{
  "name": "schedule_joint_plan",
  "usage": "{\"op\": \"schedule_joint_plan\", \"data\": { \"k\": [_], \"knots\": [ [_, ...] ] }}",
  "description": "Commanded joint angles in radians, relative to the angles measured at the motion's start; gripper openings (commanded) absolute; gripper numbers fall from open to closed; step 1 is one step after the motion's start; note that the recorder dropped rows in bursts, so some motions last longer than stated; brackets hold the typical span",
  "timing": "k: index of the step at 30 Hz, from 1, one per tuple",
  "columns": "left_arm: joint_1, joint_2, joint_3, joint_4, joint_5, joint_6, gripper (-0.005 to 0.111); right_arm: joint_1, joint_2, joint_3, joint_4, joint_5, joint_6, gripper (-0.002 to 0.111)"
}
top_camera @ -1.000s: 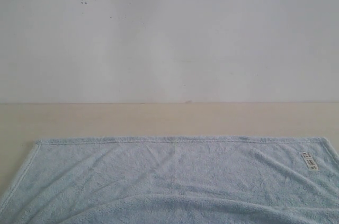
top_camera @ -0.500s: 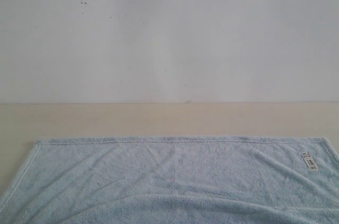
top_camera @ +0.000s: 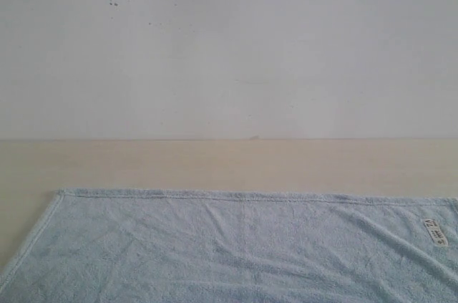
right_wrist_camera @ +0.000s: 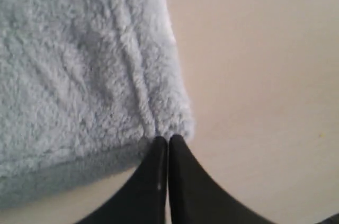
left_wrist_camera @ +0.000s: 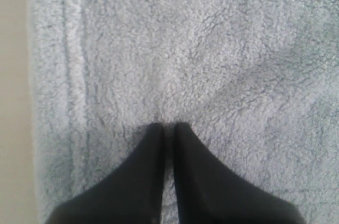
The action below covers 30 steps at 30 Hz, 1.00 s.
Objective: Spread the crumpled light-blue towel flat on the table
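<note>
The light-blue towel (top_camera: 236, 246) lies spread across the near part of the beige table (top_camera: 215, 163), its far hem straight and its white tag (top_camera: 435, 233) near the far right corner. Soft creases run over it. Neither gripper shows in the exterior view. In the left wrist view my left gripper (left_wrist_camera: 168, 126) is shut, pinching the towel (left_wrist_camera: 201, 49) a little inside its hemmed edge, and folds pucker toward the tips. In the right wrist view my right gripper (right_wrist_camera: 168, 139) is shut on a hemmed corner of the towel (right_wrist_camera: 79, 65), over the table (right_wrist_camera: 254, 75).
A white wall (top_camera: 229, 45) with small dark specks (top_camera: 111, 2) rises behind the table. A strip of bare table (left_wrist_camera: 13, 102) shows beside the towel's hem in the left wrist view. The towel's near part runs out of the exterior view.
The towel has slid to the right and slightly toward the camera. Its tag and far hem sit lower and further right, and the ridge near the front has flattened.
</note>
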Motion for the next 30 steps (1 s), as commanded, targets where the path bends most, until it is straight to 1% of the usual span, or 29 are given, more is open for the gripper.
{"op": "schedule_joint_plan", "data": {
  "k": [1,6,11,18,21,24,27,28,30],
  "knots": [
    [-0.006,0.015,0.018,-0.022,-0.014,0.000,0.008,-0.001,-0.055,0.004,-0.040,-0.104,0.046,0.000],
    [-0.006,-0.005,0.008,-0.026,-0.015,0.000,0.008,-0.001,-0.122,0.004,-0.035,-0.257,0.051,0.000],
    [-0.003,-0.090,-0.029,-0.018,-0.018,0.005,0.008,-0.001,-0.142,0.004,0.006,-0.319,0.051,0.000],
    [-0.003,-0.224,-0.139,-0.018,-0.026,0.031,0.009,-0.001,-0.144,0.002,0.045,-0.358,0.047,0.000],
    [-0.003,-0.269,-0.196,-0.022,0.003,0.048,0.009,-0.001,-0.181,0.002,0.111,-0.401,-0.011,0.000],
    [-0.003,-0.341,-0.222,-0.122,-0.001,0.130,0.009,0.001,-0.253,0.002,0.162,-0.469,-0.071,0.000],
    [-0.003,-0.432,-0.224,-0.281,-0.028,0.227,0.009,0.001,-0.351,0.002,0.174,-0.522,-0.069,0.000],
    [-0.003,-0.461,-0.224,-0.311,-0.033,0.257,0.009,0.001,-0.383,0.002,0.191,-0.544,-0.069,0.000],
    [-0.003,-0.509,-0.224,-0.326,-0.033,0.278,0.009,0.005,-0.432,0.002,0.241,-0.598,-0.069,0.000]
  ]
}}
